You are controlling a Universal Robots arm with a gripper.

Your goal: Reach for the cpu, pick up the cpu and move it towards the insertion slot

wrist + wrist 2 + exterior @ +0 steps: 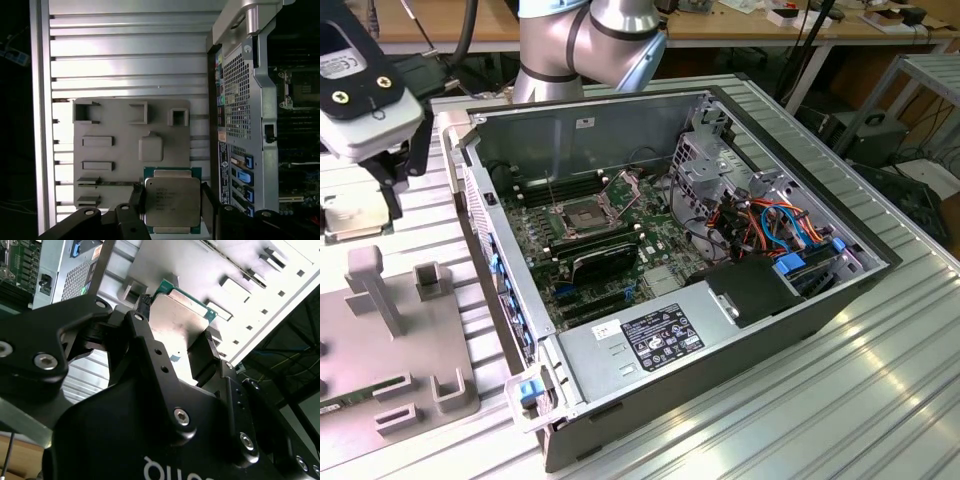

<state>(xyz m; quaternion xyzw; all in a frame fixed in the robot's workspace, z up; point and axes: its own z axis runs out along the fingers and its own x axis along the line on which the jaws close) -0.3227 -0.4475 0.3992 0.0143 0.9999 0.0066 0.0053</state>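
we see a ribbed aluminium table (840,400) in a workshop, with benches (740,30) and cables behind it. on the table lies an open computer case (650,300), its motherboard (600,255) facing up. near the middle of that board sits the insertion slot (578,215), a square socket with a silver frame and its bracket raised. at the exterior view's left stands a grey fixture plate (390,330) with small holders. above that side we see the gripper (172,212) in both wrist views, its black fingers (145,347) clamped on two opposite edges of the cpu (172,202). the chip shows its pale metal lid and green rim, held off the grey fixture plate and just beside the case's rear wall (240,130), well apart from the socket.
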